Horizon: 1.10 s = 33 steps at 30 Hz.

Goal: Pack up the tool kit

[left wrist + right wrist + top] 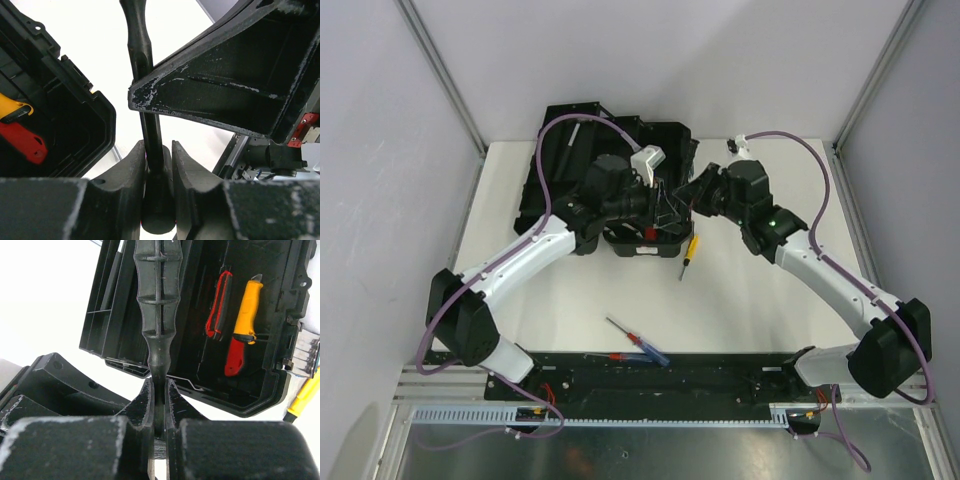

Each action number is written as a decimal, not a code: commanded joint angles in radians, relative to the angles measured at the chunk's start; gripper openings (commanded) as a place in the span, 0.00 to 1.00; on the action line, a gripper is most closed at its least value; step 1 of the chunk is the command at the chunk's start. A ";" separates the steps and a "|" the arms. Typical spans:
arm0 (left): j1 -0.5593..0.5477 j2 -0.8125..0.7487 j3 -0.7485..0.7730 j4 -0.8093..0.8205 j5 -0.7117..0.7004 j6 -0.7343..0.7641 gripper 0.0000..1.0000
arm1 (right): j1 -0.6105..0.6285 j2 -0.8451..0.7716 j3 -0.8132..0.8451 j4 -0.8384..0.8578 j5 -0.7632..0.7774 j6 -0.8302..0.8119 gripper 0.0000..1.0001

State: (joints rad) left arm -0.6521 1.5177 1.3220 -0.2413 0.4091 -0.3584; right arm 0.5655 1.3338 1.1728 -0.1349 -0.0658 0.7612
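Note:
The tool kit (670,135) is a black toolbox lying open at the back middle of the table. A red-and-black tool (219,305) and a yellow-and-red tool (240,330) rest inside it. Over the box's right side both grippers meet on one black tool (142,60). My left gripper (159,155) is shut on its smooth round end. My right gripper (159,390) is shut on the narrow neck below its ribbed handle (159,300). In the top view the left gripper (655,205) and right gripper (685,195) nearly touch.
A yellow-handled screwdriver (689,250) lies on the table just in front of the box, also at the right wrist view's edge (304,396). A blue-handled screwdriver (650,351) and a red one (618,356) lie near the front rail between the arm bases.

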 commanded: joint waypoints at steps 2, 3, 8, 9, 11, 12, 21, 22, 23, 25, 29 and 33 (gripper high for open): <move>-0.002 -0.006 0.012 0.041 -0.066 0.035 0.00 | 0.041 -0.003 0.057 0.000 -0.005 -0.030 0.09; -0.002 -0.012 0.012 0.041 -0.076 0.038 0.00 | 0.042 -0.005 0.057 -0.003 0.000 -0.038 0.21; 0.011 -0.052 0.026 0.032 -0.123 0.054 0.00 | 0.044 -0.038 0.057 -0.006 0.076 -0.082 0.73; 0.019 -0.059 0.030 0.029 -0.126 0.053 0.00 | 0.041 -0.044 0.057 -0.004 0.088 -0.087 0.77; 0.048 -0.072 0.037 0.019 -0.125 0.052 0.00 | 0.028 -0.059 0.057 -0.002 0.105 -0.086 0.83; 0.072 -0.080 0.041 0.012 -0.121 0.049 0.00 | 0.020 -0.067 0.057 -0.004 0.115 -0.082 0.85; 0.389 -0.137 0.067 -0.067 -0.009 0.055 0.00 | -0.048 -0.128 0.056 -0.079 0.174 -0.081 0.90; 0.426 -0.133 0.071 -0.080 0.006 0.061 0.00 | -0.057 -0.126 0.055 -0.091 0.167 -0.077 0.89; 0.462 -0.128 0.077 -0.090 0.023 0.068 0.00 | -0.063 -0.124 0.054 -0.102 0.159 -0.073 0.89; 0.521 -0.107 0.096 -0.103 0.069 0.082 0.00 | -0.071 -0.117 0.051 -0.120 0.149 -0.066 0.88; 0.585 -0.033 0.154 -0.134 0.088 0.100 0.00 | -0.078 -0.105 0.047 -0.143 0.136 -0.055 0.87; 0.611 0.047 0.206 -0.143 0.074 0.103 0.00 | -0.085 -0.095 0.045 -0.156 0.131 -0.055 0.87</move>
State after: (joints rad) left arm -0.0586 1.5002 1.4574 -0.3679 0.4480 -0.2882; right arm 0.4885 1.2308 1.1919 -0.2771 0.0681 0.7036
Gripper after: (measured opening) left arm 0.287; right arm 0.872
